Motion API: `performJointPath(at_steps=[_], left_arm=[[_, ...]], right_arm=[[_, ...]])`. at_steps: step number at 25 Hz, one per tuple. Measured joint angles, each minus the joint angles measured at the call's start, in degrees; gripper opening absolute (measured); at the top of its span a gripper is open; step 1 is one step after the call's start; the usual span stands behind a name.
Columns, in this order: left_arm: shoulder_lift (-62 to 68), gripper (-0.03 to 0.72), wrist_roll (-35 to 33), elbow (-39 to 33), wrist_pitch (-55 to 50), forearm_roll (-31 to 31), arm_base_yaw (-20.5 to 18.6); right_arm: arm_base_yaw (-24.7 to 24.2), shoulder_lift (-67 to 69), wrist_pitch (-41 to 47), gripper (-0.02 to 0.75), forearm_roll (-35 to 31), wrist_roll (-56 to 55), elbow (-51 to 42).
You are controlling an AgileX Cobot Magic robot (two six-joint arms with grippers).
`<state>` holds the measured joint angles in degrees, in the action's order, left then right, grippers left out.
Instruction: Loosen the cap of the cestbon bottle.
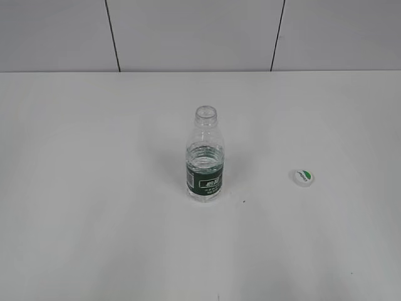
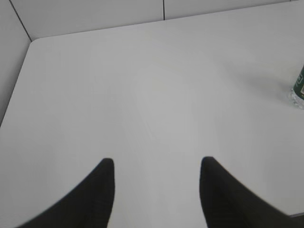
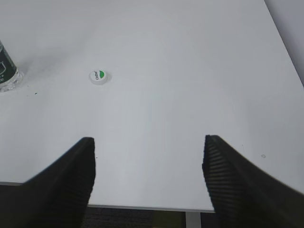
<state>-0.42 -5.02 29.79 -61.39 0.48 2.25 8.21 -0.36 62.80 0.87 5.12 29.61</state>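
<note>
The cestbon bottle (image 1: 205,157) stands upright in the middle of the white table, its neck open with no cap on it. Its base shows at the right edge of the left wrist view (image 2: 299,90) and at the left edge of the right wrist view (image 3: 6,70). The cap (image 1: 302,177) lies on the table to the right of the bottle, green mark up; it also shows in the right wrist view (image 3: 99,76). My left gripper (image 2: 156,164) is open and empty over bare table. My right gripper (image 3: 148,142) is open and empty near the table's front edge. Neither gripper shows in the exterior view.
The white table (image 1: 94,188) runs back to a tiled wall (image 1: 188,31). Its front edge (image 3: 152,207) and a leg show in the right wrist view. Its far left corner (image 2: 35,40) shows in the left wrist view.
</note>
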Motion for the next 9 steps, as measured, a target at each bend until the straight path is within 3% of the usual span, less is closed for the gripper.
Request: performJointPath(at_steps=[9], left_arm=[[0.0, 0.359, 0.0, 0.0, 0.0, 0.0, 0.0]], right_arm=[[0.0, 0.0, 0.0, 0.537, 0.0, 0.0, 0.0]])
